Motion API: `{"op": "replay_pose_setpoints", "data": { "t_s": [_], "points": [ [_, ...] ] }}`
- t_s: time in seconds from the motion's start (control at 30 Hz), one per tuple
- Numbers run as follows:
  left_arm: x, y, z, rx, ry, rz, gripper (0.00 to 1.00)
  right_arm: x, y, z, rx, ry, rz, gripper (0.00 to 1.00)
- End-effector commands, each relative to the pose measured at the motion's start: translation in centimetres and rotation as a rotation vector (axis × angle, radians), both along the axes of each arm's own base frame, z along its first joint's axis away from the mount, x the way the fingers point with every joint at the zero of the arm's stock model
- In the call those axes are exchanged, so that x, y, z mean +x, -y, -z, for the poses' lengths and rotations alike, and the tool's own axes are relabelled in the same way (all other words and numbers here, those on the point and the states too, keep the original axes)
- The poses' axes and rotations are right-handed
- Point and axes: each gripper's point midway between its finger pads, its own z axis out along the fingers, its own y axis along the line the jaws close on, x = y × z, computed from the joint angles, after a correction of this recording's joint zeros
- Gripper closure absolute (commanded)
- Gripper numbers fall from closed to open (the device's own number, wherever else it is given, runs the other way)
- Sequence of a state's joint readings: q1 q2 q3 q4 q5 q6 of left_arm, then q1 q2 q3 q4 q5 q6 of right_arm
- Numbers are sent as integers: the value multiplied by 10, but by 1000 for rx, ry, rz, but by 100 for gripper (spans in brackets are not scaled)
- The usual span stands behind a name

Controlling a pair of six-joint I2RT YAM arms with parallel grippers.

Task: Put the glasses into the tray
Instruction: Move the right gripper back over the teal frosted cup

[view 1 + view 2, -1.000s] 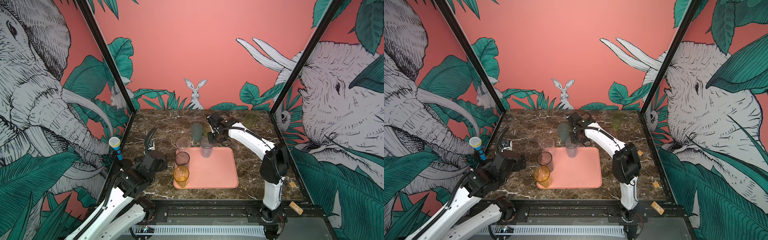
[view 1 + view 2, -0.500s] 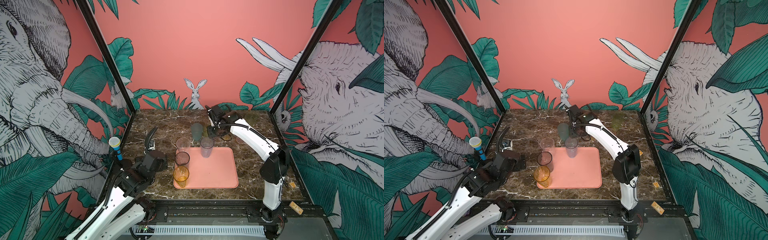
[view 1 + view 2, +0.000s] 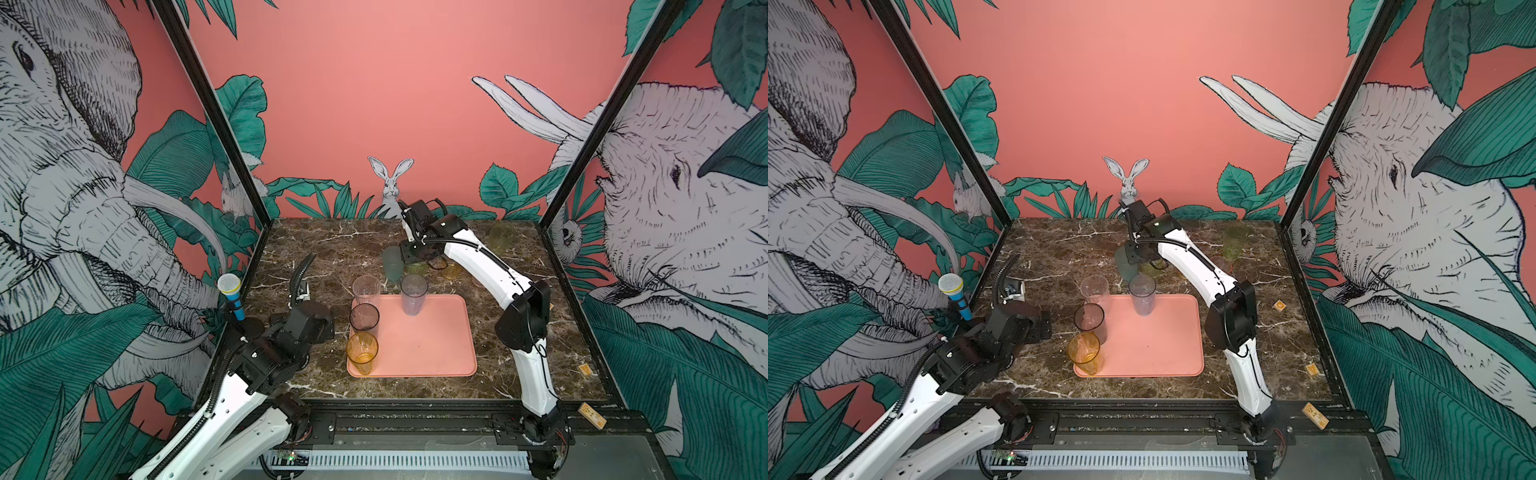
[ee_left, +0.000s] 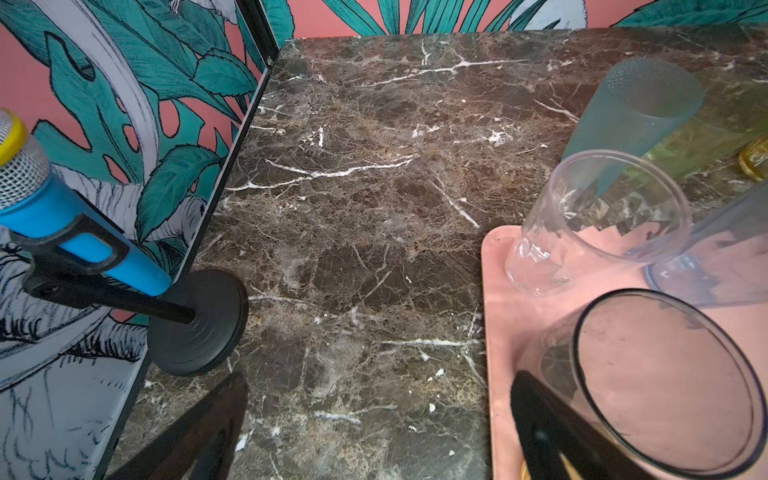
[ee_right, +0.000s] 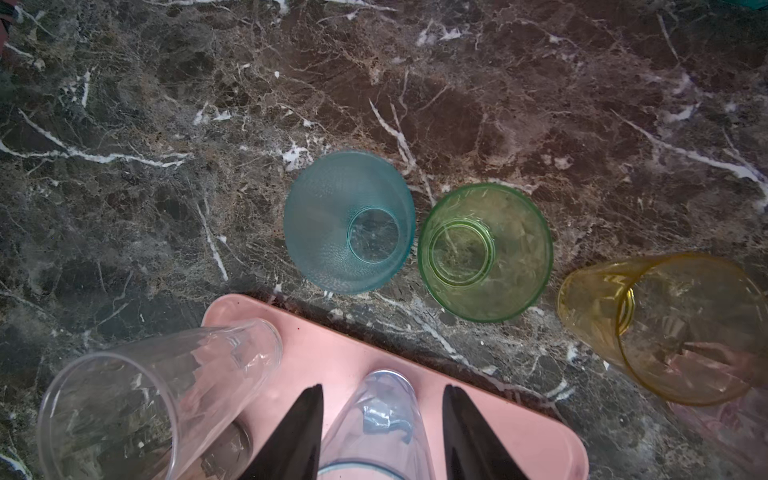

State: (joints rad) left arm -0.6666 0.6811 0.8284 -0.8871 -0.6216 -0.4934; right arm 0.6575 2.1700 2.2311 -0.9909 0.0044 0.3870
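Observation:
The salmon tray holds several glasses in both top views: a tall clear one, a smoky one, an amber one and a grey-lilac one. Just behind the tray on the marble stand a frosted teal glass, a green one and a yellow one. My right gripper hovers open above the grey-lilac glass, its fingers clear of it on both sides. My left gripper is wide open over bare marble left of the tray, holding nothing.
A blue toy microphone on a black stand sits at the left wall. A tall yellow-green glass stands at the back right. Small tan blocks lie near the right wall. Patterned walls enclose three sides of the marble table.
My right gripper has opened, let go of the grey-lilac glass and risen back from it. That glass now stands in the tray. The left arm has not moved.

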Motion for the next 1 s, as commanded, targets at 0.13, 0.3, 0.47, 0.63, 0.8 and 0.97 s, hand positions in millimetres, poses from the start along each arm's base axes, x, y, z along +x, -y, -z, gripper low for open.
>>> {"op": "replay_pose_setpoints", "data": {
  "t_s": [0.13, 0.3, 0.47, 0.63, 0.8, 0.97],
  "points": [
    [-4, -7, -6, 1, 13, -25, 1, 29, -6, 7, 5, 33, -4, 53],
    [-2, -6, -5, 6, 7, -24, 1, 43, -5, 13, 9, 27, 21, 55],
    [-1, -6, -5, 8, 4, -23, 1, 52, -8, 21, 22, 39, 33, 57],
    [0, -4, -5, 10, 1, -20, 1, 58, -14, 31, 37, 28, 38, 59],
    [0, -4, -4, 10, -1, -20, 1, 63, -16, 38, 40, 28, 50, 62],
    [-1, -5, -4, 18, -3, -22, 1, 68, -15, 45, 22, 30, 70, 64]
  ]
}}
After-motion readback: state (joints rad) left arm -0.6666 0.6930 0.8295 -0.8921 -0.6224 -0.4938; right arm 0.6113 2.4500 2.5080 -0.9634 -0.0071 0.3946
